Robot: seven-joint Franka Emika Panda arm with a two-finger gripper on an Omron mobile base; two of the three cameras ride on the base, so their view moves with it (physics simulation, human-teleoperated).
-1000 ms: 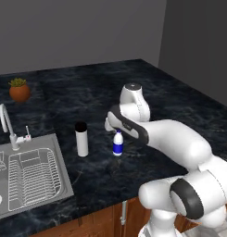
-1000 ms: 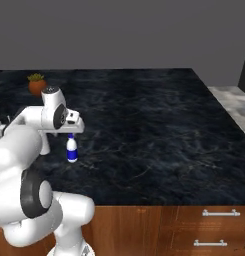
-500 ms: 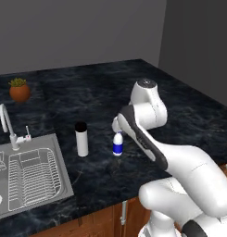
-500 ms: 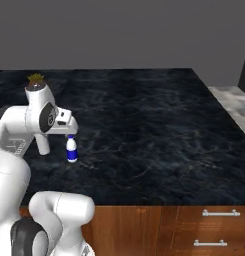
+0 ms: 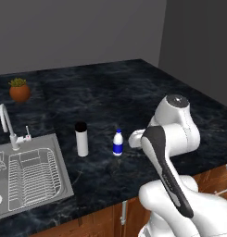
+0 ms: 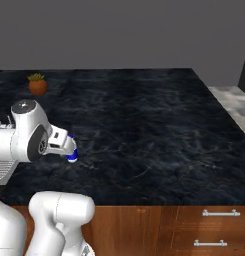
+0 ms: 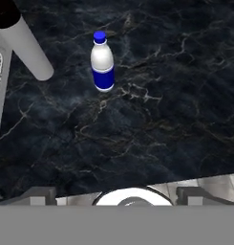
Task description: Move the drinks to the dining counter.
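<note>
Hand view: 1 white cylinder (image 7: 24,45), 1 sm bottle (image 7: 102,63)

Bottle (image 5: 117,142), cylinder (image 5: 81,139) on counter (image 5: 133,92)

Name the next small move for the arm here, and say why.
Probably pull the open gripper back and away: the small bottle and the tall white cylinder both stand upright on the black counter, free of the fingers, so nothing here seems left to place.

Your arm is folded back on itself, elbow high and forearm angled downward. Your gripper (image 7: 116,195) faces down, jaws spread wide, holding nothing.
</note>
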